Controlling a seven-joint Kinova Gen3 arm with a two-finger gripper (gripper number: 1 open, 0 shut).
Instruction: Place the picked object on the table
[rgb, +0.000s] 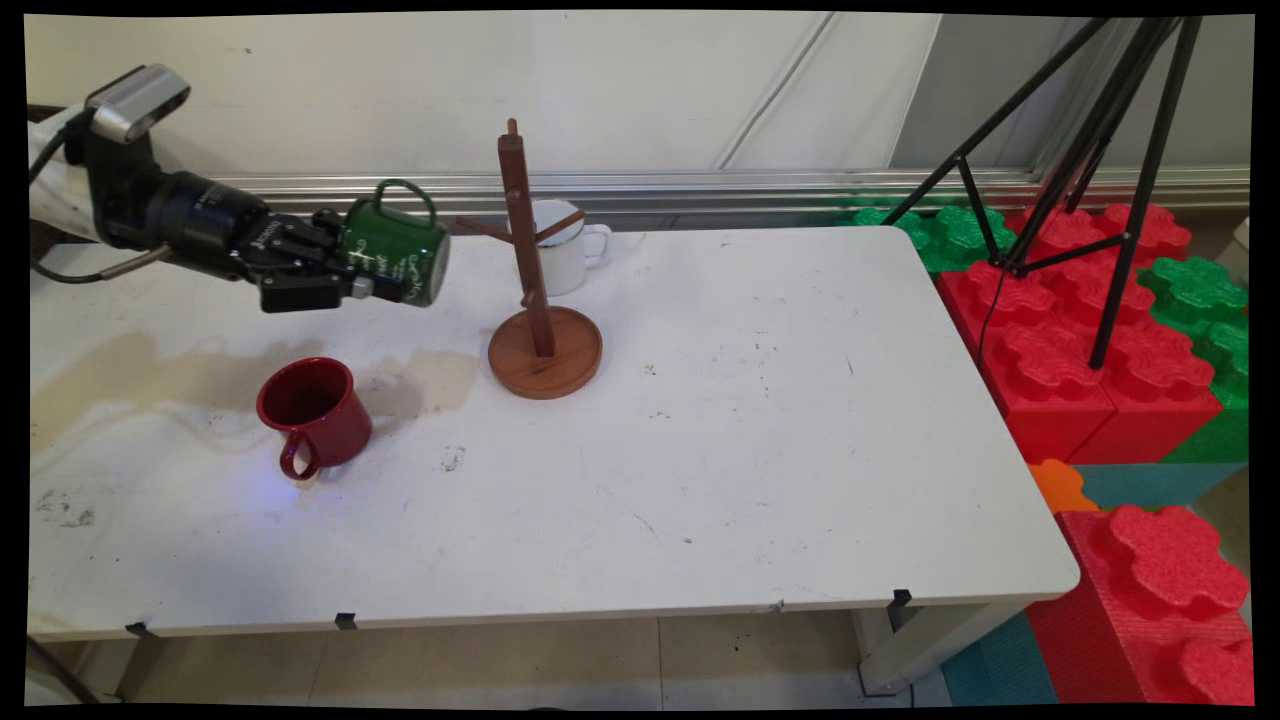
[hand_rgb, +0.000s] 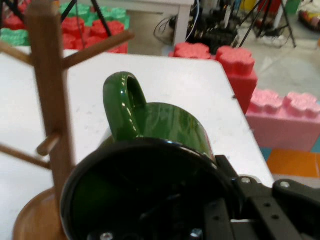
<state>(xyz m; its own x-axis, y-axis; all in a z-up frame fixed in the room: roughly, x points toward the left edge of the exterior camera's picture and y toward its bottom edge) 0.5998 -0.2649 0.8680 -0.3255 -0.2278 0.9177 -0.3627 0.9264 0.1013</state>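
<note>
Fingers (rgb: 385, 285): you have them clamped on the green mug's (rgb: 395, 252) rim.
Green mug: glossy, sideways, handle up, beside rack (rgb: 535, 290).
Red mug (rgb: 312, 408): upright on surface (rgb: 700, 440), empty.

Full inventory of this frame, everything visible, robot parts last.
green mug: 1, dark green, held on its side in the air left of the mug tree, handle up
mug tree: 1, brown wood, table centre-left, pegs bare
white mug: 1, white, upright behind the tree
red mug: 1, dark red, on the table below the gripper, upright, handle toward the near edge
table: 1, white, stained at left
foam blocks: several, red, green, orange, floor at right
tripod: 1, black, standing on the blocks
gripper: 1, black, shut on the green mug's rim
</note>
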